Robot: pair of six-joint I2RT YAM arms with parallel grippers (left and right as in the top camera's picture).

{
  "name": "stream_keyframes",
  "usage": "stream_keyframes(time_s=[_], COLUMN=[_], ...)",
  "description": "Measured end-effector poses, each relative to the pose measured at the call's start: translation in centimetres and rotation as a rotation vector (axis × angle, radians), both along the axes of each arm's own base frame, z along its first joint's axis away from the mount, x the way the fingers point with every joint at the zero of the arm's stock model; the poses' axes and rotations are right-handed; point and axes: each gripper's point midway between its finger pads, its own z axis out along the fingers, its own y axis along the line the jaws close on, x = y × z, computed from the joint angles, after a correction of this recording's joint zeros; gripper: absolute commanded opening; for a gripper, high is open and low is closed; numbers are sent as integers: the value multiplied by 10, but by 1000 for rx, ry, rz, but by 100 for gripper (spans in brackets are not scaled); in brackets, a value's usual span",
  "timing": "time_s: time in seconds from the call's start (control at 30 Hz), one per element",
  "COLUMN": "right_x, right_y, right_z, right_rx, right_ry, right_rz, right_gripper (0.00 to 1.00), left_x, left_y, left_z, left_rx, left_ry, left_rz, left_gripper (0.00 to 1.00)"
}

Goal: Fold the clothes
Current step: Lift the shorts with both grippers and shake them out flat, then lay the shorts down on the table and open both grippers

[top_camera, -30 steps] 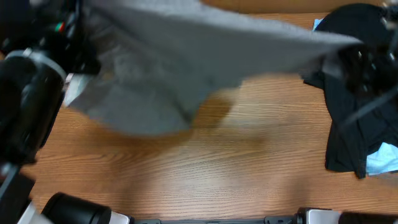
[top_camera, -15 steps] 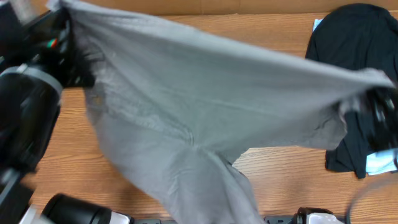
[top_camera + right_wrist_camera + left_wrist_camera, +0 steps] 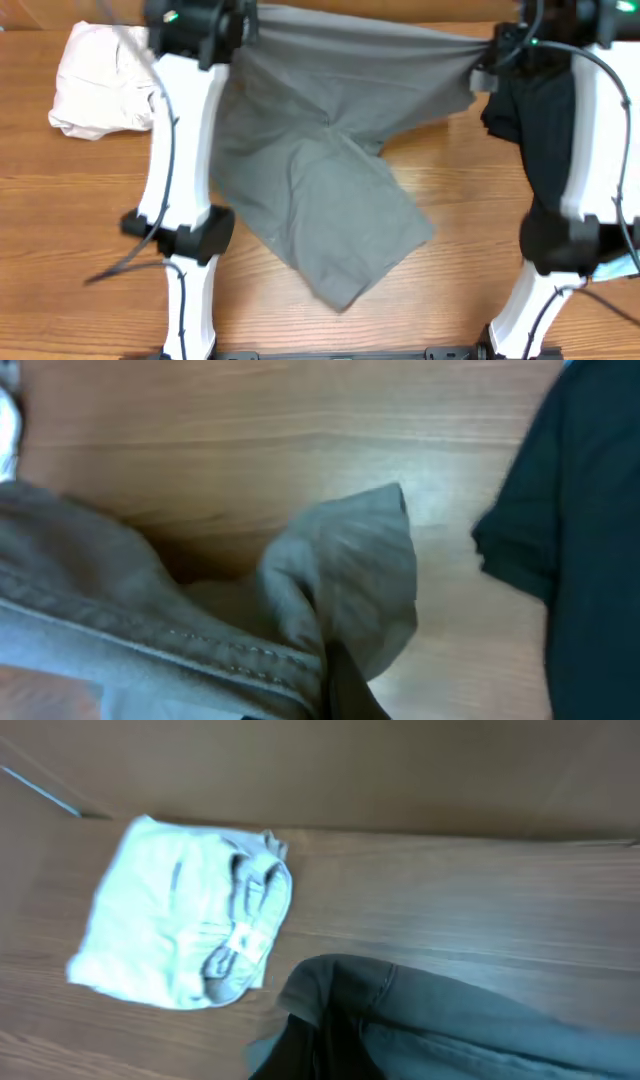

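The mid-grey shorts (image 3: 320, 190) are partly held up above the table, waistband stretched along the far edge between my two grippers, legs toward the front. My left gripper (image 3: 238, 22) is shut on the waistband's left end; the shorts also show in the left wrist view (image 3: 470, 1030). My right gripper (image 3: 488, 62) is shut on the right end; the stitched waistband shows in the right wrist view (image 3: 250, 650). The cream garment (image 3: 100, 80) with a white label lies bunched at the far left, also in the left wrist view (image 3: 180, 925). The black T-shirt (image 3: 540, 110) lies at the far right, partly under my right arm.
The wooden table (image 3: 80, 230) carries everything. A cardboard wall (image 3: 400, 770) stands behind its far edge. A light blue item (image 3: 615, 268) peeks out at the right edge by the right arm's base. Both arm bases stand at the front edge.
Both arms swung away from the camera to the far edge. The shorts, held up and blurred before, now rest only partly on the table with the waistband still held up along the back.
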Motion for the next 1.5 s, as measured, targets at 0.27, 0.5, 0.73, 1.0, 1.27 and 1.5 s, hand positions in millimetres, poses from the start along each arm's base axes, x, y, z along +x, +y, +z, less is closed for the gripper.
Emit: stream_keyframes(time_s=[0.27, 0.5, 0.73, 1.0, 1.27, 1.5], right_x=[74, 131, 174, 157, 74, 60], right_y=[0, 5, -11, -14, -12, -14], right_z=[-113, -150, -142, -138, -129, -178], right_rx=[18, 34, 27, 60, 39, 26], right_ry=[71, -58, -221, -132, 164, 264], right_rz=[15, 1, -83, -176, -204, -228], right_gripper=[4, 14, 80, 100, 90, 67], left_x=[73, 119, 151, 139, 86, 46], left_y=[0, 8, 32, 37, 7, -3], left_z=[-119, -148, -126, -127, -57, -64], left_rx=[-8, -81, -107, -81, -234, -301], left_ry=[97, -24, -200, -142, -78, 71], left_rz=[66, 142, 204, 189, 15, -10], left_gripper=[4, 35, 100, 100, 100, 100])
